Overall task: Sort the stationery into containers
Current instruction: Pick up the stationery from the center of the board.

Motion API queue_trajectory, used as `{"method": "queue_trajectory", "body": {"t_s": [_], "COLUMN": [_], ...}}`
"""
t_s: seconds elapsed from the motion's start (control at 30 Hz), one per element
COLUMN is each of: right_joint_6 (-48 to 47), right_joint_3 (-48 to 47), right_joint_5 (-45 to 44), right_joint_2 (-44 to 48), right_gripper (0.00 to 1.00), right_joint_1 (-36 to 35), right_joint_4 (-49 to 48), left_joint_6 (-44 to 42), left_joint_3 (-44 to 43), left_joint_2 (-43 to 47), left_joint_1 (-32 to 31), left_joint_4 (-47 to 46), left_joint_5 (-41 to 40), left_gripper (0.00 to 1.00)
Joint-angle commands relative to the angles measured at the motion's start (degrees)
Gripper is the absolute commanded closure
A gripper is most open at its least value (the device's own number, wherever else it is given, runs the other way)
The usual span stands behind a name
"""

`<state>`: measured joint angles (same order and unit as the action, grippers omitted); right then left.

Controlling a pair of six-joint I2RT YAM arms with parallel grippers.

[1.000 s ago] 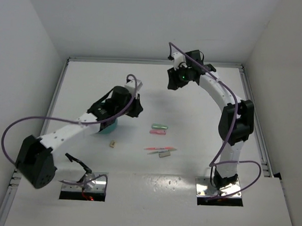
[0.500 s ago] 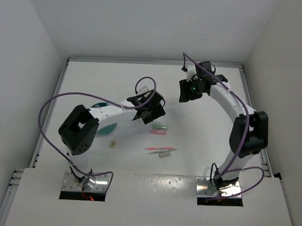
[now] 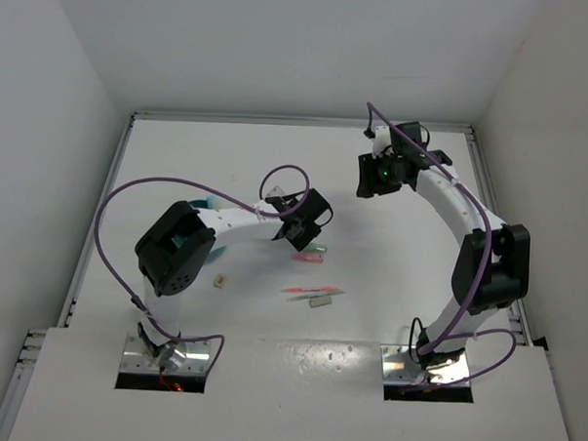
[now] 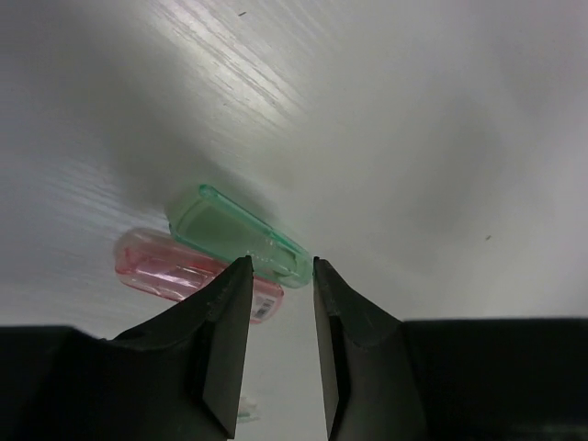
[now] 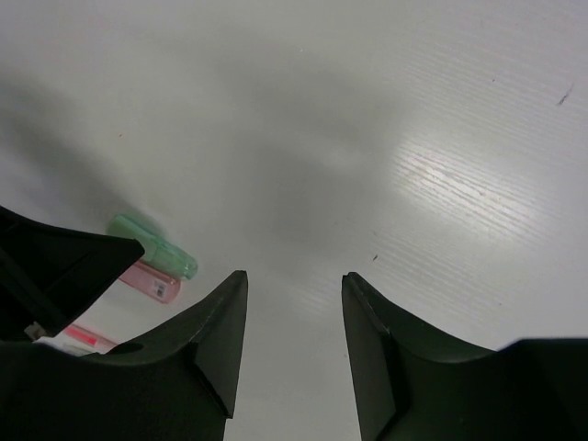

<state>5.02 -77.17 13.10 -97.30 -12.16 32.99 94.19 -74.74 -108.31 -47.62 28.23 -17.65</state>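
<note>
A short green piece (image 4: 241, 234) lies on the white table beside a pink piece (image 4: 175, 271); from above they show as green (image 3: 313, 248) and pink (image 3: 309, 259). My left gripper (image 3: 308, 226) hovers right over them, open by a narrow gap with nothing between its fingers; the green piece's end sits just past the fingertips (image 4: 241, 268). A thin red pen (image 3: 310, 291) and a small beige eraser (image 3: 217, 280) lie nearer the front. The teal cup (image 3: 207, 204) is mostly hidden behind the left arm. My right gripper (image 3: 379, 175) hangs open and empty at the back right, above bare table.
The right wrist view shows the green piece (image 5: 152, 246), the pink piece (image 5: 149, 280), the dark body of the left gripper (image 5: 55, 266) and a bit of the red pen (image 5: 83, 335). White walls enclose the table on three sides.
The left arm has swung right, away from the teal cup, to above the green and pink pieces; its jaws opened wide, then narrowed. The right gripper drifted slightly right and opened a little.
</note>
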Motion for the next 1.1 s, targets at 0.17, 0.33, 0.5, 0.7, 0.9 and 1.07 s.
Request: {"method": "queue_trajectory", "body": {"t_s": [0.17,0.33,0.5,0.7,0.9,1.07], "right_joint_6": [0.9,0.9,0.9,0.9,0.9,1.4], "right_joint_3": [0.3,0.3,0.3,0.3,0.3,0.9], "right_joint_5": [0.3,0.3,0.3,0.3,2.0,3.1], "right_joint_2": [2.4,2.4,2.9,3.4,3.4,4.5], "right_gripper": [0.54,0.54,0.53,0.53,0.53,0.53], "right_joint_1": [0.3,0.3,0.3,0.3,0.8,0.8], "right_joint_4": [-2.5,-2.5,-2.5,-2.5,-2.5,-2.5], "left_joint_6": [4.2,4.2,4.7,4.2,2.9,1.5], "left_joint_3": [-1.5,-1.5,-1.5,-5.1,-8.1,-10.9], "left_joint_2": [-2.8,-3.6,-5.5,-8.1,-10.5,-12.8], "left_joint_1": [-0.5,-1.0,-0.5,0.1,0.6,1.6], "left_joint_4": [0.9,0.9,0.9,3.8,7.4,12.6], "left_joint_5": [-0.4,-0.9,-0.4,-0.4,-0.1,1.7], "left_gripper": [0.6,0.57,0.51,0.41,0.4,0.4]}}
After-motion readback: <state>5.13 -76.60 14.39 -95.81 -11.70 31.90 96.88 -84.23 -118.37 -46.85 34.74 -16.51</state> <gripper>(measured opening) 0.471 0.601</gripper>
